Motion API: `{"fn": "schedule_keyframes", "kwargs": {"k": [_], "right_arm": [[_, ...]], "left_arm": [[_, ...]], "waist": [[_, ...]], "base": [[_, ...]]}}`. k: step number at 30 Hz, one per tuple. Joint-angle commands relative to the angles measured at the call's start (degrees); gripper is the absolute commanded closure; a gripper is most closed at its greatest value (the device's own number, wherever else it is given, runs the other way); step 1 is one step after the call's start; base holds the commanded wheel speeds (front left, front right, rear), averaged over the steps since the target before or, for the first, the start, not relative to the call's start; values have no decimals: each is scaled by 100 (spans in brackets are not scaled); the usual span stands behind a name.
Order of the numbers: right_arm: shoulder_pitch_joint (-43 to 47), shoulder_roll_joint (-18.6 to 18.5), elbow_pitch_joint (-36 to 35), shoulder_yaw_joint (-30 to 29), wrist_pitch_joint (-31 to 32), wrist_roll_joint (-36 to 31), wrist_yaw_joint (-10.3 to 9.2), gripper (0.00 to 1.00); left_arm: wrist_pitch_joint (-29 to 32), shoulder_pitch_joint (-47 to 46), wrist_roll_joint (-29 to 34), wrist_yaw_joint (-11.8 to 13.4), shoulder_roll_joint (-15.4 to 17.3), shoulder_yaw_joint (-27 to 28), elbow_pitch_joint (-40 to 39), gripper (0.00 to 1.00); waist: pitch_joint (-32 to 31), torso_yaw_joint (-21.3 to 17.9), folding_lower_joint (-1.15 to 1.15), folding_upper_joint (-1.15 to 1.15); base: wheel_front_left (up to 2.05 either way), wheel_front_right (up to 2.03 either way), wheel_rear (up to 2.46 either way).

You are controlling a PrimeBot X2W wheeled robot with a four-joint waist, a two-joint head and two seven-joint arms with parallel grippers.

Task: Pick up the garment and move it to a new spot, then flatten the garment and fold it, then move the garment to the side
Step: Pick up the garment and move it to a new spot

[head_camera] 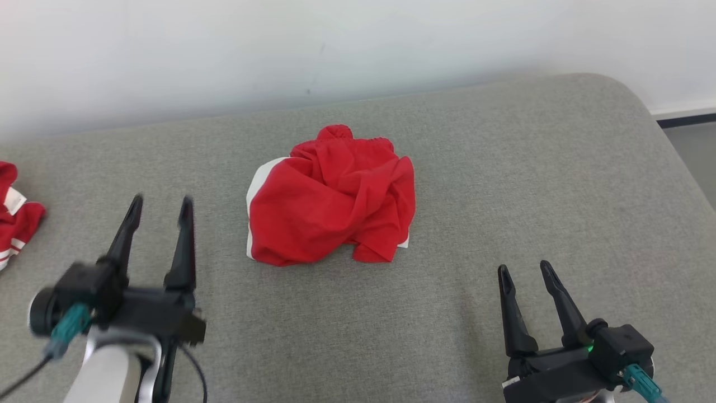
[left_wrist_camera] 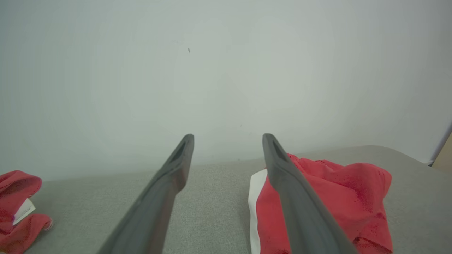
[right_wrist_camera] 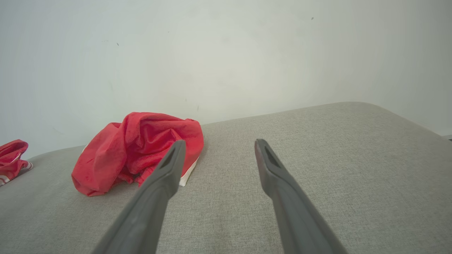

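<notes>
**STATUS: GARMENT AT CENTRE OF SURFACE, BOTH GRIPPERS CLEAR**

1. Work surface. A grey fabric-covered pad (head_camera: 503,184) with a rounded corner at 2 o'clock in the head view. A plain white wall (head_camera: 279,45) stands behind it at 12 o'clock.

2. Task item. The garment (head_camera: 335,201) lies crumpled in a loose heap at the centre of the head view, slightly toward 12 o'clock. The heap is mostly red. A white band runs down its 9 o'clock edge, and a small white patch shows at its 5 o'clock corner. A gathered red hem sits at its 12 o'clock edge. No lettering can be read on the visible folds.

3. Left gripper (head_camera: 161,202). It is at 8 o'clock from the garment and well apart from it. The fingers are spread wide with nothing between them. Its outline is blurred.

4. Right gripper (head_camera: 524,267). It is at 4 o'clock from the garment and clear of it. The fingers are spread wide and hold nothing.

5. Other item. A second red garment (head_camera: 19,221) lies bunched at the 9 o'clock edge of the head view, cut off by the frame. It has thin white stripes and a small white label (head_camera: 15,200). The label's print is too small to read.
</notes>
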Motion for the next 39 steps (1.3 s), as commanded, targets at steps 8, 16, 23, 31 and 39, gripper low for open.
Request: {"fn": "schedule_keyframes", "kwargs": {"k": [8, 16, 23, 31, 39], "right_arm": [[170, -3, -6, -82, -5, -134, 20, 0], [276, -2, 12, -177, -5, -189, 20, 0], [394, -3, 30, -155, -5, -231, 20, 0], [485, -3, 59, -226, -5, -241, 20, 0], [610, -3, 47, -299, -4, -274, 20, 0]], "left_arm": [[-19, 1493, 677, 181, -232, 767, -684, 0], [-19, 2329, 1148, 125, -827, 1572, -1079, 0], [-18, 2694, 1447, -131, -1193, 2053, -1126, 0], [-19, 2876, 1922, -469, -1245, 1945, -1005, 0], [-20, 2968, 1879, -579, -1324, 2012, -1121, 0]], "waist": [[-149, 218, 1, 0], [-319, 362, 1, 0], [-453, 410, 1, 0], [-553, 441, 1, 0], [-601, 524, 1, 0]], "base": [[0, 0, 0], [0, 0, 0], [0, 0, 0], [0, 0, 0], [0, 0, 0]]}}
